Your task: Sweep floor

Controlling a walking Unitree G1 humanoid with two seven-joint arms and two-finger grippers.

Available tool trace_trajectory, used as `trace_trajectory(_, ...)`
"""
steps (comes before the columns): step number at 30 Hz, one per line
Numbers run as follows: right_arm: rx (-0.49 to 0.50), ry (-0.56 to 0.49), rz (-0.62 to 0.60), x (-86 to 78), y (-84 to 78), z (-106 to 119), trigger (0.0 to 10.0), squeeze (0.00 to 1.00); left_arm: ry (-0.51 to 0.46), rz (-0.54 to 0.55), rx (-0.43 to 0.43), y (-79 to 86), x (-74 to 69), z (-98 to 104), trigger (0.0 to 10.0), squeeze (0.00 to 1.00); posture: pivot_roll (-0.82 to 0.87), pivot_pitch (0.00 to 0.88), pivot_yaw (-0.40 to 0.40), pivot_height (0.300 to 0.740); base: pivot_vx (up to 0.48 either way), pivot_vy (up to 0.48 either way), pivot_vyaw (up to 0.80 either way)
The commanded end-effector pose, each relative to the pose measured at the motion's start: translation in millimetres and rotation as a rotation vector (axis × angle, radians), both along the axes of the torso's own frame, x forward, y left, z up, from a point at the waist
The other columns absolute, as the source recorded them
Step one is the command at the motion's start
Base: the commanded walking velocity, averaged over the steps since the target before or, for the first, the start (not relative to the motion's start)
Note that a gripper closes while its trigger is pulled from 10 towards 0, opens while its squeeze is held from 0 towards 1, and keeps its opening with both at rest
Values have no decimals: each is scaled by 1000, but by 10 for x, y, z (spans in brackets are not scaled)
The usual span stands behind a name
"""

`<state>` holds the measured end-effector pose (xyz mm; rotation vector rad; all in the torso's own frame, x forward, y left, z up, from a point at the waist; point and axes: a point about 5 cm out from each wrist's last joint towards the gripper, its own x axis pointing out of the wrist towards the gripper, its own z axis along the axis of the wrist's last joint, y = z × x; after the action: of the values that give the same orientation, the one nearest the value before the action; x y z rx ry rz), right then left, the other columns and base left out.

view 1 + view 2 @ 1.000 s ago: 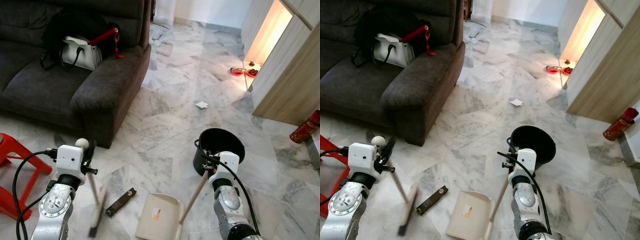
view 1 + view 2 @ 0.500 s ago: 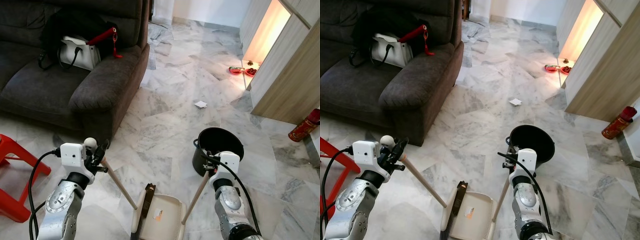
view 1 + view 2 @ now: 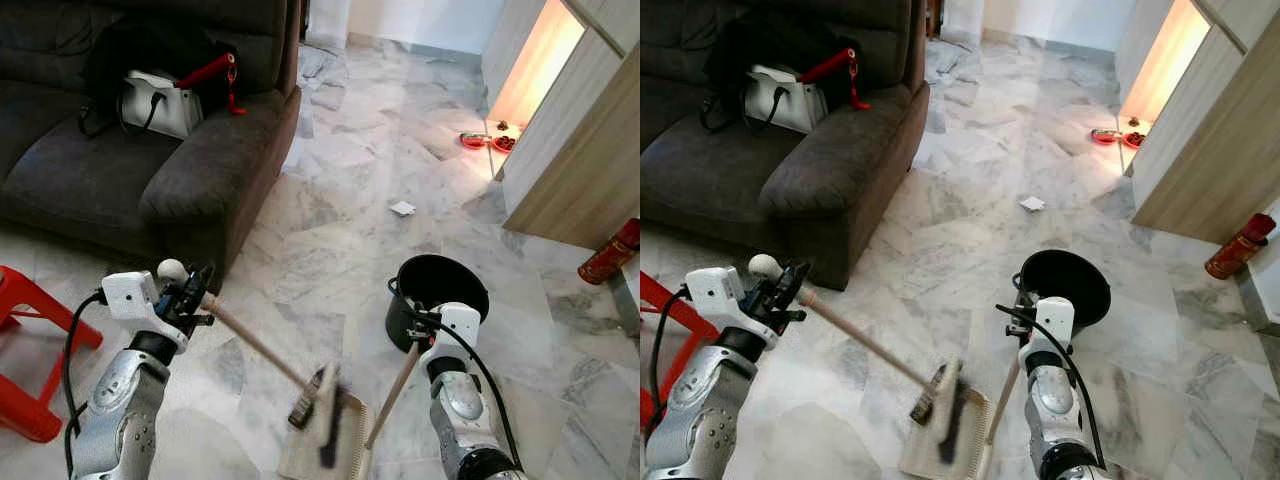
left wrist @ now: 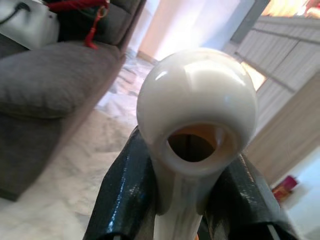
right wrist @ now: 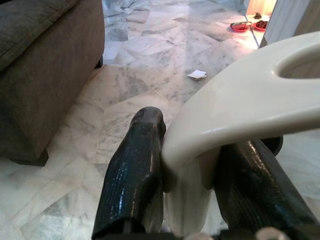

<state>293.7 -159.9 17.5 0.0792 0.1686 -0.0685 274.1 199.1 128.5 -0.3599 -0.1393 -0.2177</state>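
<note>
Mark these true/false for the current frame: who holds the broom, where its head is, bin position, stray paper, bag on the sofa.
1. The left gripper is shut on the broom handle. True.
2. The broom head sits over the dustpan. True.
3. The right gripper is open. False: its fingers clamp the dustpan handle.
4. The black bin stands left of the sofa. False: it stands to the right, by the right arm.
5. The scrap of paper lies in the dustpan. False: it lies on the floor beyond the bin.
6. A white bag sits on the sofa. True.
</note>
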Motion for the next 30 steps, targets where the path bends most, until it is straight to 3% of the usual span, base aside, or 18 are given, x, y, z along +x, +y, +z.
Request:
trace_trajectory(1, 8, 7, 0, 13, 5, 2, 10000, 0, -53, -29, -34, -43, 11, 141, 10000, 0, 146, 84, -135, 740, 0, 0, 0)
trace_trajectory(6, 11, 10, 6, 18, 34, 3, 10000, 0, -64, 3, -50, -10, 2, 187, 10000, 0, 151, 83, -135, 740, 0, 0, 0)
trace_trajectory(10, 12, 11, 7, 18, 36, 1, 10000, 0, -122, 94, 21, 91, -51, 328, 10000, 0, 152, 83, -135, 740, 0, 0, 0)
trace_trajectory(11, 10, 13, 6, 16, 32, -2, 10000, 0, -139, 119, 84, 138, -86, 399, 10000, 0, 153, 83, -134, 740, 0, 0, 0)
trace_trajectory(12, 10, 13, 6, 16, 32, -2, 10000, 0, -139, 119, 84, 138, -86, 399, 10000, 0, 153, 83, -134, 740, 0, 0, 0)
trace_trajectory(17, 7, 15, 5, 13, 26, -6, 10000, 0, -136, 100, 348, 222, -205, 482, 10000, 0, 157, 86, -133, 740, 0, 0, 0)
trace_trajectory(20, 7, 16, 6, 12, 25, -7, 10000, 0, -124, 91, 425, 272, -257, 488, 10000, 0, 161, 86, -133, 740, 0, 0, 0)
trace_trajectory(23, 7, 15, 6, 13, 36, -6, 10000, 0, -29, 39, 547, 364, -318, 266, 10000, 0, 155, 83, -129, 740, 0, 0, 0)
trace_trajectory(30, 3, 12, 0, 6, 20, -7, 10000, 0, 43, 21, 639, 380, -333, -47, 10000, 0, 146, 84, -130, 740, 0, 0, 0)
